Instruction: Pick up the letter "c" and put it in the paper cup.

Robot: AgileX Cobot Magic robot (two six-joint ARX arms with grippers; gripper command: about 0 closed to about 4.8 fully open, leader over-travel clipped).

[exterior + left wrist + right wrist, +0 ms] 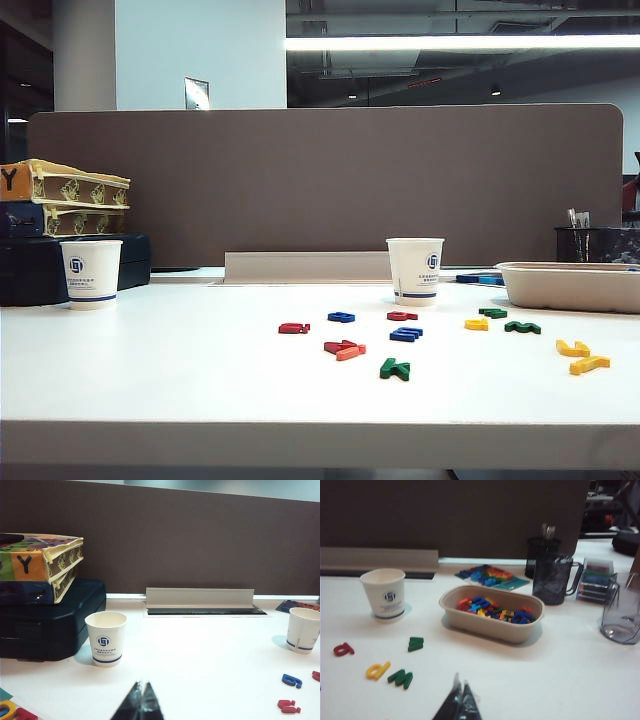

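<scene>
Item 1. My left pincer (pixel 142 689): fingers together, holding nothing, poised well above the near part of the worktop (pixel 200 660), on the side of the second cup.

Item 2. My right pincer (pixel 460 686): fingers together, holding nothing, poised over bare worktop just nearer than the beige tray.

Item 3. Paper cup (pixel 415 270): white with a blue band near its base, upright towards the back of the worktop, near the middle. Loose letters lie just in front of it. My right wrist view catches only a blurred, pale strip of its inside, so I cannot tell what it contains.

Item 4. The letter "c": I cannot make it out among the loose pieces in any view.

Item 5. Second cup (pixel 91 272): the same kind, upright at far left, just beside a dark case (pixel 45 625) with 2 patterned boxes stacked on top.

Item 6. Loose letters: red (pixel 294 327), blue (pixel 341 317), a salmon-orange piece (pixel 351 352) touching a darker red one, green (pixel 394 369), and 2 yellow (pixel 589 364) towards the right.

Item 7. Beige tray (pixel 490 630): on the right, filled with mixed coloured letters.

Item 8. Brown divider panel (pixel 330 180): upright along the back edge.
</scene>
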